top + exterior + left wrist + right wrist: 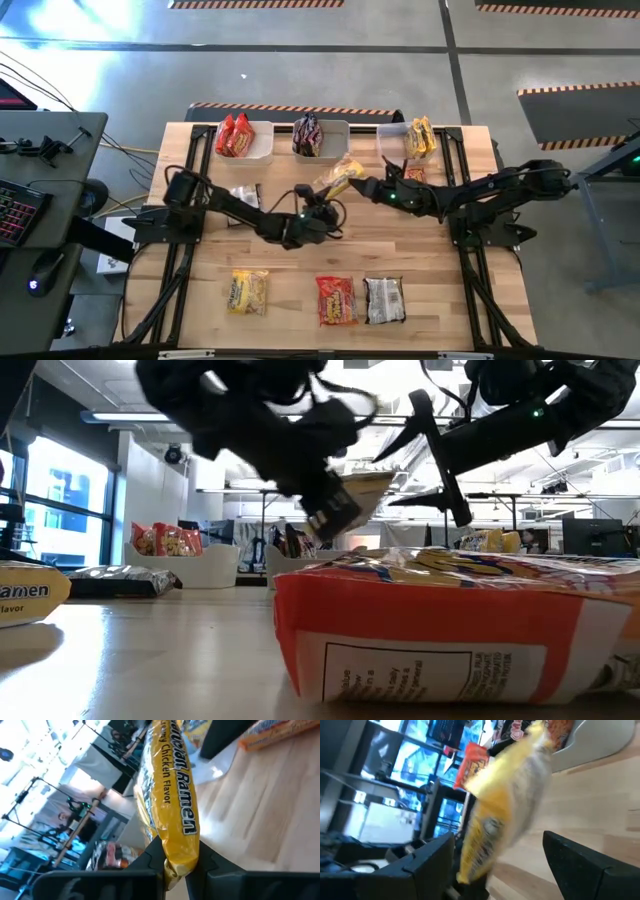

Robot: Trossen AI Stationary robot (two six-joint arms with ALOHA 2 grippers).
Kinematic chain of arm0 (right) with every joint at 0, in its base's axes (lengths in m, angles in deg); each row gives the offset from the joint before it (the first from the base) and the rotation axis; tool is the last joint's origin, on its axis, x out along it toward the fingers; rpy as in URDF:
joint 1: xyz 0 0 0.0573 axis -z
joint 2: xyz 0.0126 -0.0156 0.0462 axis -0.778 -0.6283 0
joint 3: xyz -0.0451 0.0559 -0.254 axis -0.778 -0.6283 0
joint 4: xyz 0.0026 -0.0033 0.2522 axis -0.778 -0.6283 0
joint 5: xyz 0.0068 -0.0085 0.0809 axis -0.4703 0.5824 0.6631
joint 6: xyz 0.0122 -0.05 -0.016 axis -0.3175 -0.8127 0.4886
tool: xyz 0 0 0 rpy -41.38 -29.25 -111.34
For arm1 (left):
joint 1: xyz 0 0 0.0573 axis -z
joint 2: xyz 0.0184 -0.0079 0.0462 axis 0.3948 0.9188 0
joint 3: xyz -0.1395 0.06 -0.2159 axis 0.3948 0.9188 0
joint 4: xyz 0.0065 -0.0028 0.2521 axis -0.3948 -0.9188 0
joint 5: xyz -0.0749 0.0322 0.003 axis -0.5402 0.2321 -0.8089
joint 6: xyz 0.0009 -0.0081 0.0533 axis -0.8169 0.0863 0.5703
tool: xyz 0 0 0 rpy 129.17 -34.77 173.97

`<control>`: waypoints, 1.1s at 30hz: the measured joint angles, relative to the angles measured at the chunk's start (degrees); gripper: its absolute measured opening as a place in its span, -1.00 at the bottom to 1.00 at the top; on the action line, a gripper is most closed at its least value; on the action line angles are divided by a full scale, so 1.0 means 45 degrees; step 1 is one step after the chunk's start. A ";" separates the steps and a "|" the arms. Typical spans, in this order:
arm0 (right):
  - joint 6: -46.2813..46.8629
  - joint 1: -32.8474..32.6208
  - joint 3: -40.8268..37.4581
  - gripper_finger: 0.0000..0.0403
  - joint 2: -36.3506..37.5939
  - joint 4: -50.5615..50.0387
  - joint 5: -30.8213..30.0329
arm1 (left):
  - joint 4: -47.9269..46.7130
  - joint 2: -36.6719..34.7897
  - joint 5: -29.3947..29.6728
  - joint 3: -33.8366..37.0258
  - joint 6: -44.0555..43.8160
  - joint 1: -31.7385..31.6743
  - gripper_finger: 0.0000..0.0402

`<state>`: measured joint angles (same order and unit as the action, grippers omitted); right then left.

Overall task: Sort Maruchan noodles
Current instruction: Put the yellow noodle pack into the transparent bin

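- Yellow Maruchan ramen packet (170, 805) hung mid-frame, pinched at one end by the left end effector (176, 865).
- Right end effector (500, 865) stood wide open beside it, holding nothing.

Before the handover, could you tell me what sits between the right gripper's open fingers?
In the right wrist view, the yellow ramen packet hangs between them, pinched by the left gripper.

- Bright daylight is pouring through the far windows in the low view.
- The yellow plastic ramen packet (505, 805) is smearing with motion blur in the right wrist view.
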<state>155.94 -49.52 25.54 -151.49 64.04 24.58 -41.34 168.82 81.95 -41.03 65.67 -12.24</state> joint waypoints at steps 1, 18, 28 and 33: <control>0.0110 0.0000 0.0000 0.47 0.0000 0.0130 -0.0048 | -0.0038 0.0152 0.0053 -0.0306 0.0258 -0.0002 -0.88; 0.0221 0.0160 0.0000 0.47 0.0005 0.0942 -0.0521 | -0.1058 0.0774 0.0060 -0.2611 0.0934 -0.0188 -0.88; 0.0139 0.0160 0.0000 0.16 0.0005 0.0961 -0.0880 | -0.1204 0.0774 -0.0164 -0.2611 0.0714 -0.0165 -0.88; -0.0151 0.0155 0.0000 -0.07 0.0005 0.0956 -0.1034 | -0.1204 0.0774 -0.0199 -0.2611 0.0625 -0.0113 -0.88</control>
<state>155.26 -48.82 25.54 -151.47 68.34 19.93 -46.76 172.31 81.06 -52.78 68.48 -12.75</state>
